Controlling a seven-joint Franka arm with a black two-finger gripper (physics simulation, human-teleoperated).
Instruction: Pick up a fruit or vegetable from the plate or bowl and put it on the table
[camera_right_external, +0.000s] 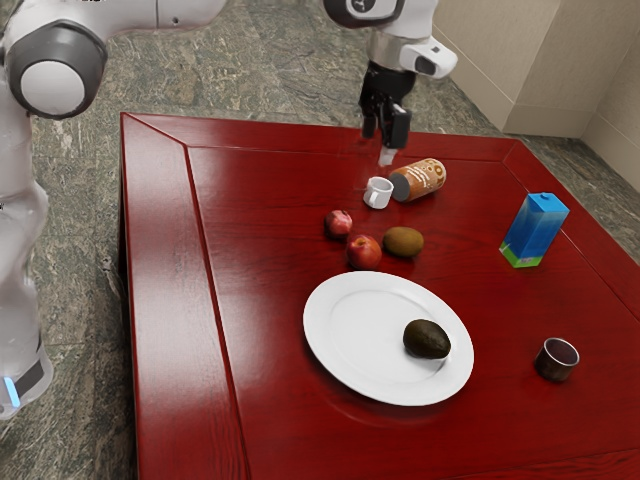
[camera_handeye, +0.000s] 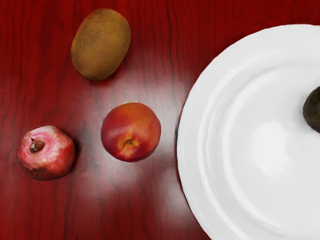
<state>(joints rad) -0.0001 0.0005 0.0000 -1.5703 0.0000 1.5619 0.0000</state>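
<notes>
The avocado (camera_right_external: 426, 339) on the plate (camera_right_external: 345, 340) lies below the open, empty gripper (camera_right_external: 384, 142), toward the exterior view's near side

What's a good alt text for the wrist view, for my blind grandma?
Three fruits lie on a red table beside a white plate: a red-orange peach, nearest the plate, a brown kiwi and a pinkish pomegranate. On the plate sits a dark avocado, partly cut off by the picture's edge.
</notes>
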